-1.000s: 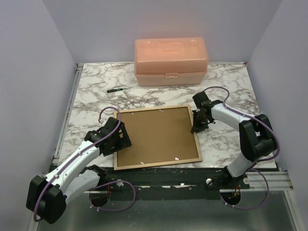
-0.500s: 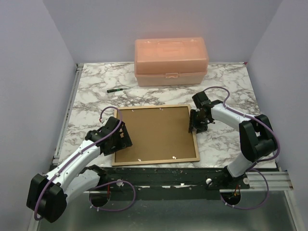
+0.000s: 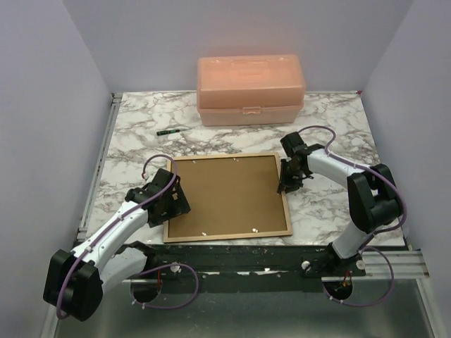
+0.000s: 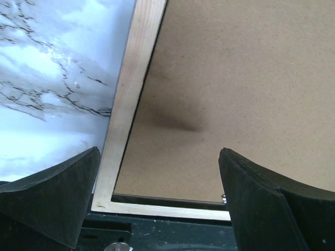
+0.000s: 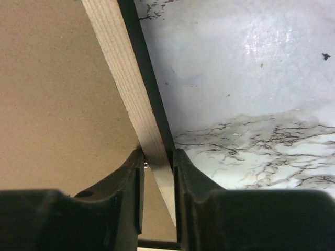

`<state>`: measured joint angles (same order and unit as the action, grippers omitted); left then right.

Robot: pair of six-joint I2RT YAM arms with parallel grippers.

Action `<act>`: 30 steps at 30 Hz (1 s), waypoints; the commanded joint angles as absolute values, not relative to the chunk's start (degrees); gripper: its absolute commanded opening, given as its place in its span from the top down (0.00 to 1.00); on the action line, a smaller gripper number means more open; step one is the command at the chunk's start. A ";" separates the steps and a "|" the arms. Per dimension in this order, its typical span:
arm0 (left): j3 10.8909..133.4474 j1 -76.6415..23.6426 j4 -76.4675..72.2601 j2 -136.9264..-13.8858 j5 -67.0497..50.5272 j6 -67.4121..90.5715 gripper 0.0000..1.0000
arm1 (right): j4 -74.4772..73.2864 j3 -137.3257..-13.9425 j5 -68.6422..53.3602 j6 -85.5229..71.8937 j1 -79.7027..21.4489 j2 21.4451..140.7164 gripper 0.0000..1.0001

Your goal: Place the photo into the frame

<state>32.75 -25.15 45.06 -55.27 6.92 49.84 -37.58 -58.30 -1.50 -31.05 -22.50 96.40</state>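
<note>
Since the right gripper is pinched across the frame rail, with backing inboard of the jaws and table outboard, go light and slide, don't lift. Left gripper is spread wide and holds nothing, with the frame's corner between its jaws; use it as a stop. Photo isn't visible, so I can't tell if it's under the backing.

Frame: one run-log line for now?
frame back-up on table | backing panel in | right gripper pinches its rail | left gripper open above near-left corner
</note>
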 commanded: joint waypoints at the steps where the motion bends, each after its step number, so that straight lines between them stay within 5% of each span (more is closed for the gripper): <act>1: 33.60 -23.38 44.51 -57.28 10.02 48.34 0.01 | -38.59 -57.73 3.48 -31.81 -22.69 98.22 0.78; 6: 32.94 -20.90 43.01 -57.74 9.93 47.71 0.01 | -40.64 -57.32 7.53 -32.32 -22.71 96.75 0.99; 30: 30.69 -22.89 29.76 -68.55 -4.24 44.66 0.06 | -46.96 -55.52 11.93 -35.19 -21.08 92.01 0.96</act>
